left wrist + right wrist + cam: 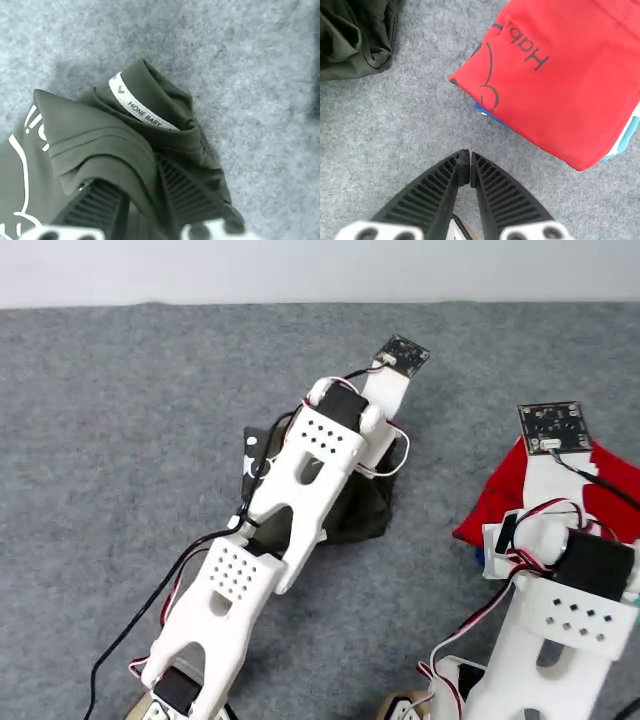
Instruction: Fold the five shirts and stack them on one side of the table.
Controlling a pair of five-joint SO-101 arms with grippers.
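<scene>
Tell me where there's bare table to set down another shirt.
Widest: the table left of the dark shirt, plus the strip behind it. Between dark shirt and red shirt it's narrow, crowded by the right gripper.

Left arm [305, 465] extended, jaws clamped, right arm [560, 625] raised, jaws closed

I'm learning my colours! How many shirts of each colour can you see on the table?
black shirt: 1
red shirt: 1
blue shirt, only an edge peeking out from under the red one: 1
teal and white shirt, only an edge peeking out from under the red one: 1
Total: 4 that can be seen; the red one may hide more beneath it.
</scene>
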